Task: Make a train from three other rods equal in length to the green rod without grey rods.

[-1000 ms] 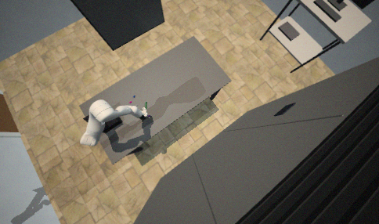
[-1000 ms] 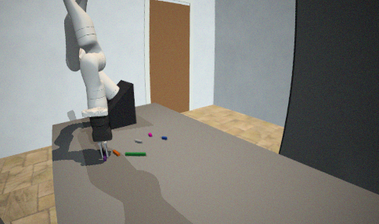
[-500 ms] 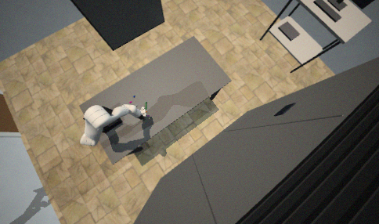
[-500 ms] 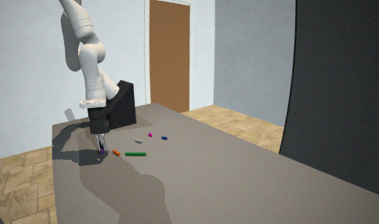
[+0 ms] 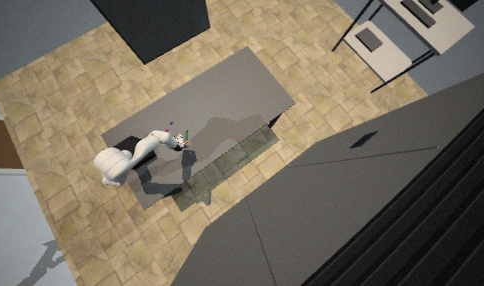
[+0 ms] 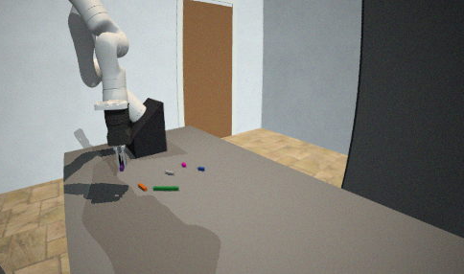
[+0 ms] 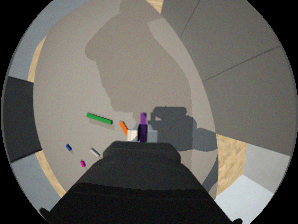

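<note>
In the top view the green rod (image 5: 186, 135) (image 6: 166, 189) (image 7: 99, 118) lies on the table (image 5: 228, 80) (image 6: 286, 216) (image 7: 65, 75), with the white Kinova arm (image 5: 149, 148) (image 6: 110, 57) reaching toward it from the left of the picture. The magenta rod (image 5: 167, 130) (image 6: 184, 165) (image 7: 83, 163) is to the left of the green rod, and the blue rod (image 5: 171, 123) (image 6: 201, 169) (image 7: 69, 147) is up and to the left of it. The orange rod (image 5: 186, 144) (image 6: 142, 187) (image 7: 124, 128) shows just below it, close to the gripper (image 5: 184, 145) (image 6: 121, 165) (image 7: 143, 130), whose fingers are too small to read there. In the exterior view the orange rod lies just left of the green rod, turned at an angle to it; the grey rod (image 6: 169, 172) (image 7: 95, 152) lies behind the green rod, with magenta and blue behind and to the right. Farther left of the green rod, the gripper points down, its fingers clamped on the purple rod (image 6: 122, 168) (image 7: 143, 119). In the wrist view the purple rod sits between the two fingers, right of the green rod, with the orange rod between those two rods and touching neither. Grey, blue and magenta lie apart below the green rod, and no three-rod train is formed.
</note>
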Tool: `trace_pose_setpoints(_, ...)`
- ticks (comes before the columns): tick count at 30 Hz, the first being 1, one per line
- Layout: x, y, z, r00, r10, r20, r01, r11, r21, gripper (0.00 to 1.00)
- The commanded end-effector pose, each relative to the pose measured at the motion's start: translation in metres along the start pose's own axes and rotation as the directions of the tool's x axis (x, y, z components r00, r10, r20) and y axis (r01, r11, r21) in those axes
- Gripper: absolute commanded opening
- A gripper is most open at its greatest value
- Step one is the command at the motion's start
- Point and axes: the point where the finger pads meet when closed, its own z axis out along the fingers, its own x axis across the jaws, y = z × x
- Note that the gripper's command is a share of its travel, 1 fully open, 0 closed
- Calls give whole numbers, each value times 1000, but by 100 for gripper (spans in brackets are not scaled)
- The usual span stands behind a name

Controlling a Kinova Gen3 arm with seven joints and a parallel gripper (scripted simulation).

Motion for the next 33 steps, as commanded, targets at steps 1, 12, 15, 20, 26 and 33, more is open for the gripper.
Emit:
trace_pose_setpoints(1, -5, -3, -9, 1000, -6, 13, 6, 1000, 9, 24)
trace_pose_setpoints(12, -5, -2, -11, 1000, -7, 12, 7, 1000, 7, 24)
trace_pose_setpoints(15, -7, -4, -12, 1000, -12, 13, 12, 1000, 10, 24)
trace_pose_setpoints(20, -41, -10, -14, 993, -119, 2, 119, 993, 23, 24)
trace_pose_setpoints(26, -115, -7, -18, 941, -339, -22, 339, 940, 30, 24)
trace_pose_setpoints(33, -173, 7, -18, 872, -488, -26, 489, 872, 28, 24)
